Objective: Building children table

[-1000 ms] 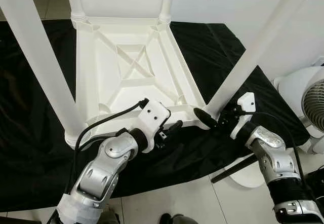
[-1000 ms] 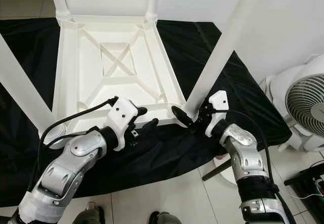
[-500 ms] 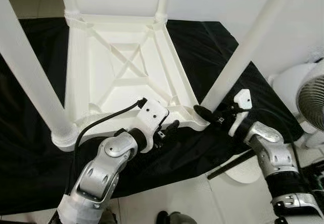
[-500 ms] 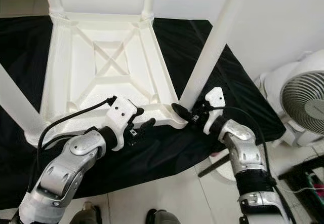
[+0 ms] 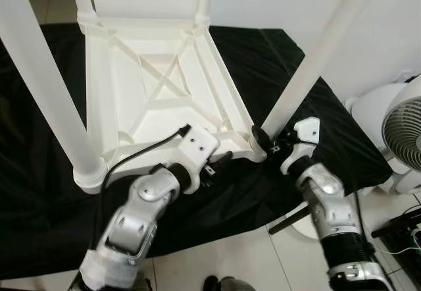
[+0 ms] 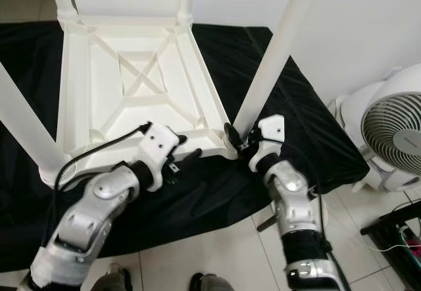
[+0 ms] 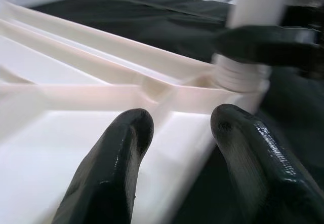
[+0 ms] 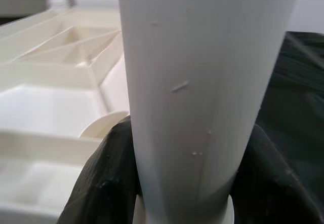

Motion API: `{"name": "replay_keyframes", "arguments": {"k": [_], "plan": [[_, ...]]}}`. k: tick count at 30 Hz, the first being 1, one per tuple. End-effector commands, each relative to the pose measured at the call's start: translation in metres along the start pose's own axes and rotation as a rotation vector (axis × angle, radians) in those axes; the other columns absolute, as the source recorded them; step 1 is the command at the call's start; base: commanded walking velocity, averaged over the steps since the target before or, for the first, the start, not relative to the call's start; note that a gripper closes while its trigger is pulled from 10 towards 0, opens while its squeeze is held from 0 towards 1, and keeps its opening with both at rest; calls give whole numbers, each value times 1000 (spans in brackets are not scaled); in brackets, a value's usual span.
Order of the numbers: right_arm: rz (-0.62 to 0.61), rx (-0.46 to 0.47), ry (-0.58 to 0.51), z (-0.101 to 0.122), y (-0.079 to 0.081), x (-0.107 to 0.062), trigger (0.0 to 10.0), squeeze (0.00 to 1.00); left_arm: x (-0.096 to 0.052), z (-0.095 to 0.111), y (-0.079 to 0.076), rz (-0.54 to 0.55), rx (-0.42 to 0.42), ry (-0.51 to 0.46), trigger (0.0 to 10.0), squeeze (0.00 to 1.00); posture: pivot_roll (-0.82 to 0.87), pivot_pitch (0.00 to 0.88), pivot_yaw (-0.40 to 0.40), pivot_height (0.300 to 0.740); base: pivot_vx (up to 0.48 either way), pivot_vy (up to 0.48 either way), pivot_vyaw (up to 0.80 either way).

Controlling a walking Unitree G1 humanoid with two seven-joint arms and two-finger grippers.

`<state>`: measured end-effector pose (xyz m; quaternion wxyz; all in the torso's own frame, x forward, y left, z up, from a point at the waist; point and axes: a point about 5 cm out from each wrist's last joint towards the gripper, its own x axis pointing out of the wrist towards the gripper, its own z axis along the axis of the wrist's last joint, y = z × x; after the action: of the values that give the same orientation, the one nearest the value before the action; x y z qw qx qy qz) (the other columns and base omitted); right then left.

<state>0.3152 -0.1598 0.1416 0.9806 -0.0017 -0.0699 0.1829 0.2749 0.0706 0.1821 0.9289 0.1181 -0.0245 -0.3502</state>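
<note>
upturned table [image 5: 164, 87] on cloth [image 5: 289, 60], fan [image 5: 404, 130] right of it

My arms are silver, jointed metal shells, with white wrappings lower down. A white housing caps each wrist. A black cable loops to my left pincer [image 5: 220, 161]; my right pincer [image 5: 263, 139] has glossy black rounded fingers [image 8: 101, 183].

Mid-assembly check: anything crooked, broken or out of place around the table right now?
Nothing stands out. The table lies upside down on the black cloth with four legs standing in its corners. The right gripper is clamped round the near right leg at its base; the left gripper, open, sits at the table's near edge.
</note>
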Motion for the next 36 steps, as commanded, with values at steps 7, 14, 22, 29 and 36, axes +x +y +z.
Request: {"name": "replay_keyframes", "arguments": {"k": [7,14,22,29,36], "plan": [[-232,14,122,-24,12,-11,0,0,10,2,6,77,8,-36,10000,0,39,85,-63,740,0,0,0],[-350,51,131,-26,37,-6,0,0,17,2,7,88,-6,-66,10000,0,14,76,-55,740,0,0,0],[-259,65,77,-16,41,4,10000,855,22,1,13,126,5,-77,10000,0,28,51,-67,740,0,0,0],[-144,92,20,-9,19,1,10000,1000,21,0,16,133,1,-79,10000,0,54,32,-74,740,0,0,0],[34,75,8,-2,2,1,10000,0,21,1,16,120,12,-89,10000,0,59,26,-75,740,0,0,0]]}}
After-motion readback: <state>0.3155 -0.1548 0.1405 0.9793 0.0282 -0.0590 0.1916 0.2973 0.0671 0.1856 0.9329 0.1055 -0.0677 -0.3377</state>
